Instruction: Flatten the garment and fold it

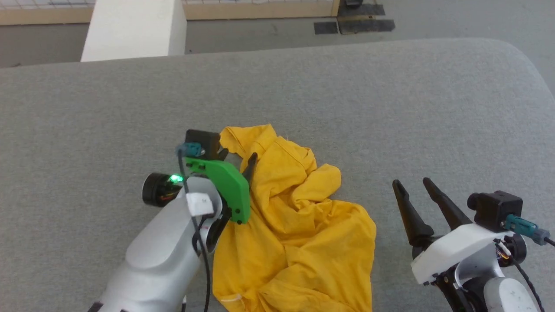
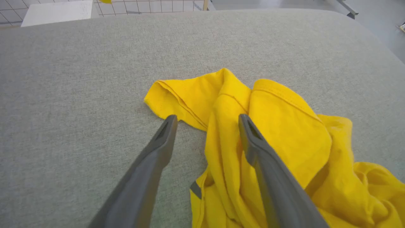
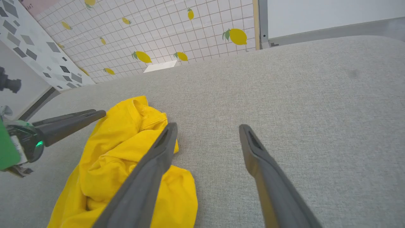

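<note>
Yellow cotton is bunching between the parted fingers of the left gripper (image 2: 208, 118), which is reaching over the upper left edge of the garment (image 2: 284, 120). In the left wrist view one finger is hanging over bare upholstery just beside a hemmed opening, and the other is lying over a raised ridge of cloth. Whether either tip is touching the fabric cannot be told.

The garment (image 1: 299, 225) is lying crumpled in the middle of the grey upholstered surface (image 1: 347, 95), folded over itself in several layers, with its lower part running out of the head view. No print is showing on the side facing up.

To its right, the right gripper (image 1: 411, 183) is waiting with its fingers likewise spread, holding nothing, over bare upholstery near the cloth. A white block (image 1: 134, 28) is standing beyond the far edge, and a tiled wall with lemon motifs (image 3: 158, 31) is showing in the right wrist view.

Flattening appears barely begun. The risk from here is judged to lie in the pinch: closing on the ridge could be taking up several layers at once, so a pull would be dragging the whole heap instead of opening it. A shallow bite on the hem alone could be slipping free as the cloth is lifted.
</note>
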Tool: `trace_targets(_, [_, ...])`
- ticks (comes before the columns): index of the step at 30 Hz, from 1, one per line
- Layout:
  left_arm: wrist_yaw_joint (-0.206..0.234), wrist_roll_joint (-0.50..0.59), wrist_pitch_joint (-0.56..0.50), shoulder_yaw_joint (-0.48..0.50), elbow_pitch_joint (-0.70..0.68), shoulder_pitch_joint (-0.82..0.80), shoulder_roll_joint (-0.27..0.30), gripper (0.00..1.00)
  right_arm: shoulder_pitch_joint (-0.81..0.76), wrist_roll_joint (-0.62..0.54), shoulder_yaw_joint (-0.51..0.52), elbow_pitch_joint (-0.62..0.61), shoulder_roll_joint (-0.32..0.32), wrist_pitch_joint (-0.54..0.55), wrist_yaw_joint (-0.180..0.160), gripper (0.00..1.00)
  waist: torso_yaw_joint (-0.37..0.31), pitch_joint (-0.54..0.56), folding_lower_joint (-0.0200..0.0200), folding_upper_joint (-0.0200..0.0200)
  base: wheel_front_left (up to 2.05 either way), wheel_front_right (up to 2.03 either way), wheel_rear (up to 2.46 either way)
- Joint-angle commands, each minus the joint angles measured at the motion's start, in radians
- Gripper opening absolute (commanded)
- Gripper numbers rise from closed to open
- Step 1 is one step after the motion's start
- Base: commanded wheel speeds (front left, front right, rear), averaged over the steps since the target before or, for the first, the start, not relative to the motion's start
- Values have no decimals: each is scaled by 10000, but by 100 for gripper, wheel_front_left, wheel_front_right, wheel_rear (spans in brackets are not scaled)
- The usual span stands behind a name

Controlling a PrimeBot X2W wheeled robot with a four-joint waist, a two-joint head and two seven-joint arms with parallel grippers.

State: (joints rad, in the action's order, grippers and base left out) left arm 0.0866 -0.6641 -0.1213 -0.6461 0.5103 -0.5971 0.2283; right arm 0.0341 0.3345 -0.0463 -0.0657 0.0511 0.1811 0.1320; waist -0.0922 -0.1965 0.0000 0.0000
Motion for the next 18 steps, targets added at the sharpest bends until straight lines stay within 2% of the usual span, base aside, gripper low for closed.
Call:
trace_targets(1, [-148,-41,-60,-34,319,-406,-124,100,177,73,-65,30,-9,-88,-13,100,-199,-226,0,0,0,0,0])
trace_targets(3, [-229,-25,-328,-143,873,-735,-235,100,220,89,-142,63,-9,-125,-13,100,-283,-317,0,0,0,0,0])
trace_targets(7, [192,372,-1392,-549,2099,-1340,-206,100,321,127,-264,138,-9,-190,-13,100,-423,-440,0,0,0,0,0])
trace_targets(9, [247,512,-1864,-756,2492,-1560,-206,100,354,146,-304,181,-9,-222,-13,100,-466,-468,0,0,0,0,0])
trace_targets(10, [210,505,-2031,-806,2590,-1621,-227,95,363,151,-311,199,-9,-239,-13,100,-471,-478,0,0,0,0,0])
trace_targets(11, [138,468,-2201,-847,2659,-1672,-260,16,368,158,-305,223,-9,-258,-13,100,-460,-486,0,0,0,0,0])
trace_targets(12, [52,433,-2300,-879,2673,-1692,-281,0,366,167,-288,241,-9,-276,-13,100,-432,-485,0,0,0,0,0])
trace_targets(15, [-210,265,-2242,-864,2517,-1611,-320,0,316,205,-204,312,-9,-315,-13,100,-251,-398,0,0,0,0,0])
trace_targets(18, [-385,-67,-1661,-580,2158,-1316,-382,0,286,198,-133,351,-9,-315,-13,100,-7,-241,0,0,0,0,0])
